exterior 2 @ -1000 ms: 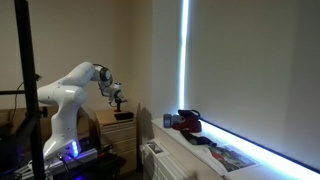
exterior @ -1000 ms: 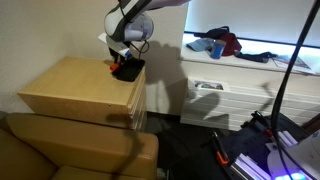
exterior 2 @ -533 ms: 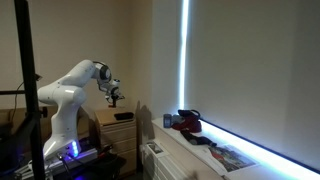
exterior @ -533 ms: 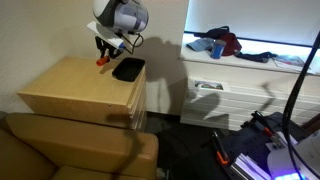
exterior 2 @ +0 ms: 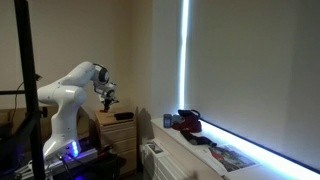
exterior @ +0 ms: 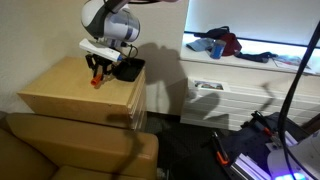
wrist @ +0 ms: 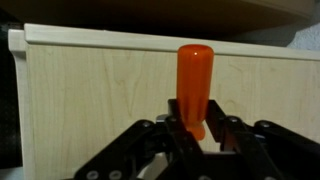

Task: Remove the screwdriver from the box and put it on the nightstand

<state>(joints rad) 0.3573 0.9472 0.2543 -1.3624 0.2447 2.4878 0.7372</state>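
Observation:
My gripper (exterior: 97,74) is shut on the screwdriver (exterior: 97,80), whose orange-red handle hangs just above the light-tan nightstand (exterior: 65,88). In the wrist view the orange handle (wrist: 193,85) stands up between the black jaws (wrist: 196,128) over the pale wooden top (wrist: 90,105). The shallow black box (exterior: 128,70) sits at the nightstand's back right corner, to the right of the gripper. In an exterior view the gripper (exterior 2: 106,101) hovers over the nightstand (exterior 2: 108,128), with the box (exterior 2: 123,116) beside it.
A brown sofa (exterior: 75,148) stands in front of the nightstand. A white windowsill (exterior: 240,85) with clothes and clutter on top (exterior: 218,44) is to the right. Cables and a black stand (exterior: 285,80) are at the far right. The wall is close behind the nightstand.
The gripper has carried the screwdriver from above the box left over the nightstand top.

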